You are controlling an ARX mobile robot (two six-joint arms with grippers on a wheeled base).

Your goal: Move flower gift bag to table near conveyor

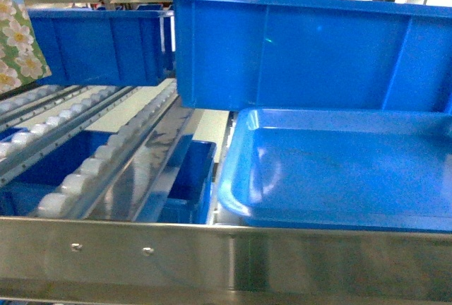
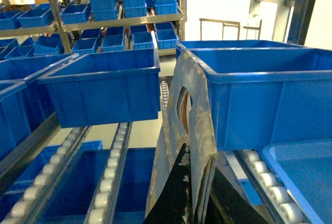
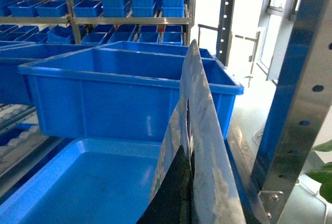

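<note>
Nearest in the head view, a steel rail (image 1: pixel 226 255) runs across the bottom. Behind it the conveyor (image 1: pixel 78 171) sends its lanes of white rollers off up and to the right. A shallow blue tray (image 1: pixel 339 171) lies at 3 o'clock, and a deep blue bin (image 1: pixel 304 51) stands just behind it. The flower gift bag (image 1: pixel 18 37) shows only as a daisy-printed corner at 10 o'clock, above the rollers. In the left wrist view the left claw (image 2: pixel 194 203) pinches the bag's foot between dark fingers, and the bag rises edge-on with its handle cutout showing. In the right wrist view the right claw (image 3: pixel 181 198) is a dark shape against a pale mottled sheet (image 3: pixel 199 130) standing over the tray; whether it grips cannot be told. Shelves of small bins (image 2: pixel 119 6) fill the far background at 12 o'clock.
</note>
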